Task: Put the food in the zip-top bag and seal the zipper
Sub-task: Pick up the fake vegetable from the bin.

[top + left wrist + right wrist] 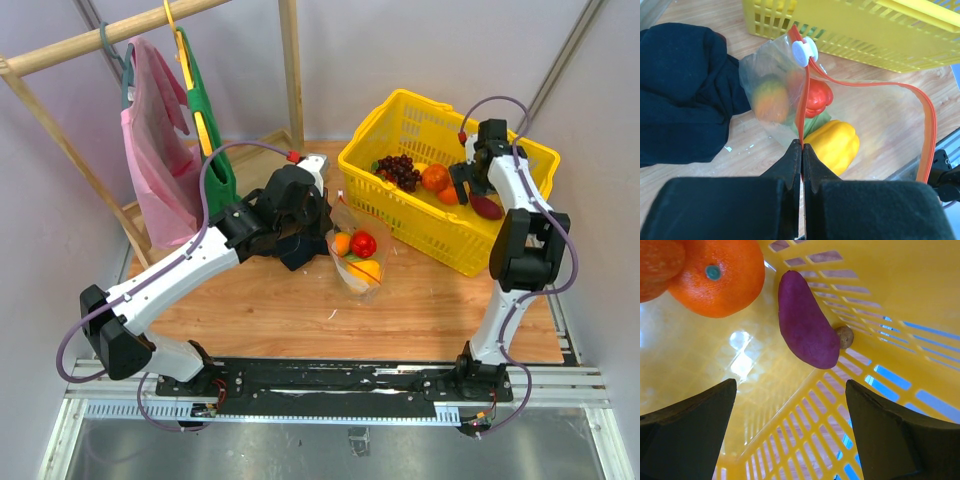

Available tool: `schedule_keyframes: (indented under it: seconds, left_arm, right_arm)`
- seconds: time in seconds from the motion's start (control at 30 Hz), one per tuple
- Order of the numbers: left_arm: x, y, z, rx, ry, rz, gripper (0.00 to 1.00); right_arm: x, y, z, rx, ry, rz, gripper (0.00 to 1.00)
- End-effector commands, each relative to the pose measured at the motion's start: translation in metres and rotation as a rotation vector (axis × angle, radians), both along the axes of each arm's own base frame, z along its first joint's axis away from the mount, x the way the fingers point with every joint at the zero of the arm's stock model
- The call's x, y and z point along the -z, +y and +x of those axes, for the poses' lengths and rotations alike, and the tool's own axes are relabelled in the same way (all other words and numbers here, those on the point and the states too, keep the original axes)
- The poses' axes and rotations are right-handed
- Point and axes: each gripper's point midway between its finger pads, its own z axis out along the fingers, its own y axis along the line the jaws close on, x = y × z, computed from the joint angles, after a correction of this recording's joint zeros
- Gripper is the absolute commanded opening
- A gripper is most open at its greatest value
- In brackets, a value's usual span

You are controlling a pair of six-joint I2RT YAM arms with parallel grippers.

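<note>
While the zip-top bag (pixel 357 262) lies on the table (pixel 260 310) between dark cloth (pixel 685 90) and yellow basket (pixel 400 215), holding yellow pepper (pixel 832 145) and tomato (pixel 817 97), left gripper (pixel 801 149) is clamped on its zipper (pixel 799 107); right gripper (pixel 790 390) spread wide, empty, above eggplant (pixel 807 322) inside that basket

I have the bag (pixel 357 287) on the table (pixel 260 310), just left of the basket (pixel 440 235), with the cloth (pixel 298 250) touching its left side. 4 foods lie in it: pepper (pixel 365 270) in front, tomato (pixel 363 243) behind, a round fruit (pixel 341 243) left of the tomato, a leafy green between tomato and pepper. In the basket, grapes (pixel 400 170) lie left, the orange (pixel 717 275) mid, the eggplant (pixel 807 322) right, against the wall. My left gripper (pixel 801 145) sits on the zipper (pixel 799 110); my right gripper (pixel 790 385) hangs in the basket above the eggplant. The rack (pixel 291 70) stands rear left.
</note>
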Motion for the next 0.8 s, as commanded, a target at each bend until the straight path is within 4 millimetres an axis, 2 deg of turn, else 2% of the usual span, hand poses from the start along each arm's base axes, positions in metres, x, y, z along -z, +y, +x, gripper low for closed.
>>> schedule_keyframes:
  seconds: [0.0, 0.2, 0.33, 0.6, 0.77]
  left_arm:
    - [-0.007, -0.007, 0.002, 0.023, -0.031, -0.03, 0.0]
    - [-0.005, -0.007, 0.002, 0.024, -0.029, -0.026, 0.0]
    - [-0.004, -0.007, 0.002, 0.025, -0.028, -0.026, 0.0]
    - [-0.004, -0.008, 0.002, 0.026, -0.028, -0.028, 0.01]
    - [-0.005, -0.008, 0.002, 0.027, -0.03, -0.029, 0.0]
  right_arm:
    - [0.017, -0.02, 0.008, 0.023, 0.025, -0.066, 0.9]
    - [0.038, -0.036, 0.013, 0.074, 0.037, -0.092, 0.9]
    - [0.054, -0.038, 0.014, 0.076, 0.046, -0.052, 0.91]
    - [0.082, -0.022, 0.008, 0.028, 0.095, 0.084, 0.89]
    - [0.079, -0.009, 0.003, 0.019, 0.103, 0.139, 0.75]
